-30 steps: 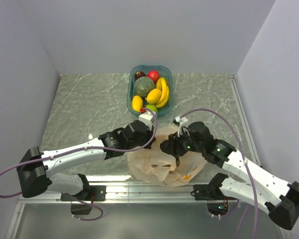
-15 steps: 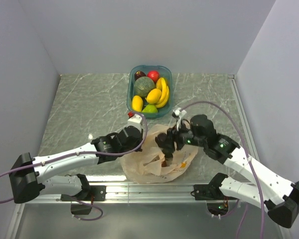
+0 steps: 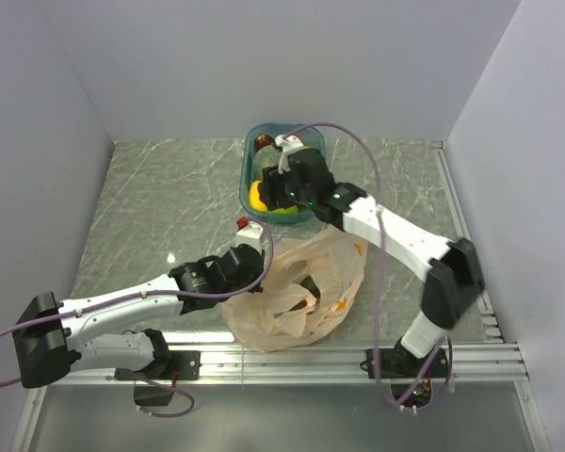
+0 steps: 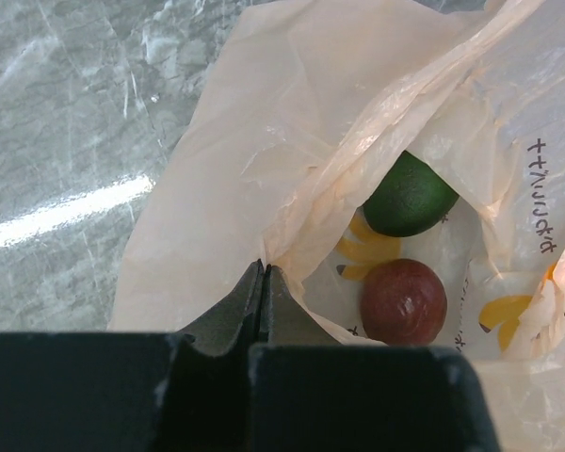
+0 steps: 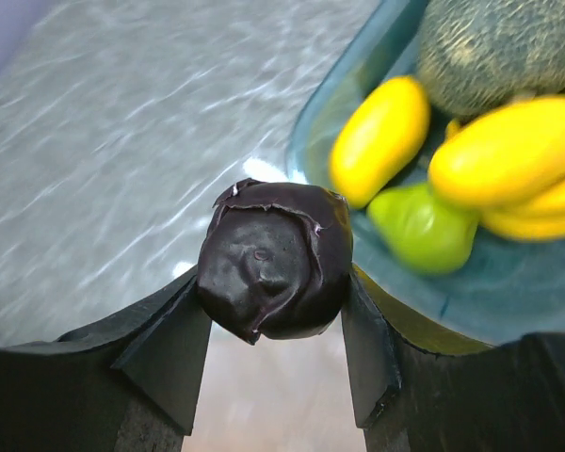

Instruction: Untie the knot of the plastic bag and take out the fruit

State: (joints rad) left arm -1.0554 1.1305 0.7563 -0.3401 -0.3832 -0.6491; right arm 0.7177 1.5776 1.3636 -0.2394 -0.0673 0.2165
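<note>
The plastic bag [image 3: 301, 292] lies open near the front edge; no tied knot shows. My left gripper [image 3: 251, 265] is shut on the bag's rim [image 4: 264, 268] and holds the mouth open. Inside the bag lie a green round fruit [image 4: 410, 196] and a red-brown round fruit [image 4: 403, 299]. My right gripper [image 3: 275, 192] is shut on a dark purple fruit [image 5: 275, 273] and holds it above the near left rim of the blue tub [image 5: 313, 132]. The melon [image 5: 499, 47], yellow fruits [image 5: 381, 137] and a light green fruit [image 5: 424, 229] lie in the tub.
The blue tub [image 3: 244, 179] stands at the back centre, partly covered by my right arm. Grey walls close in the left, back and right. A metal rail runs along the front edge [image 3: 264, 358].
My right gripper has come up out of the bag with the dark purple fruit and swung back to the tub. My left gripper has drawn back left, still gripping the bag.
</note>
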